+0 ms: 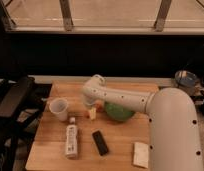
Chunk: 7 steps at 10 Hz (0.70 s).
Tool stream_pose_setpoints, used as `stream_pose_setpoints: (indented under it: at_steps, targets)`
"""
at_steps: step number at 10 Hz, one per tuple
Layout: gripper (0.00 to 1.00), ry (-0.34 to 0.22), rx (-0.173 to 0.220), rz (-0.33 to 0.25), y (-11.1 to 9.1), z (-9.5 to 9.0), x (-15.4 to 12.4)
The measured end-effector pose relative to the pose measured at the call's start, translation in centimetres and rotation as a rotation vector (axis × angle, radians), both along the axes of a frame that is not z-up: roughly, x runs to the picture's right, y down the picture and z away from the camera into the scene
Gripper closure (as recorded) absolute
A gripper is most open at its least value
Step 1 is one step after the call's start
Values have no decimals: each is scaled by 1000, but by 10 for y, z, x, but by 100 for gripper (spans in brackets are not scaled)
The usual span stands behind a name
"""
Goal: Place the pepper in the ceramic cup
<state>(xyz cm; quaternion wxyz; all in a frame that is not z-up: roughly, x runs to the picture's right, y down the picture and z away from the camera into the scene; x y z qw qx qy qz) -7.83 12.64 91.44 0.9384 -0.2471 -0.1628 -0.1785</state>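
Hanging mid-frame, my gripper (92, 113) is at the pepper (98, 106), right of the ceramic cup (58, 108). I cannot tell if it grips. The pepper seems light and slippery; I'd pinch its middle.

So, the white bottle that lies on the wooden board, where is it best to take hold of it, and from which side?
I would grip the white bottle across the middle of its body, coming from above. It lies flat, cap toward the ceramic cup, so its narrow width faces sideways. The pincer is low beside the green bowl.
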Motion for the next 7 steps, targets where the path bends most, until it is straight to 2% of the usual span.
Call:
stream_pose_setpoints:
  at_steps: [3,6,7]
  targets:
    - [20,2,0,-2,0,-1,0]
    - [20,52,-44,7,-9,-7,14]
    - [20,86,-62,11,-12,-8,28]
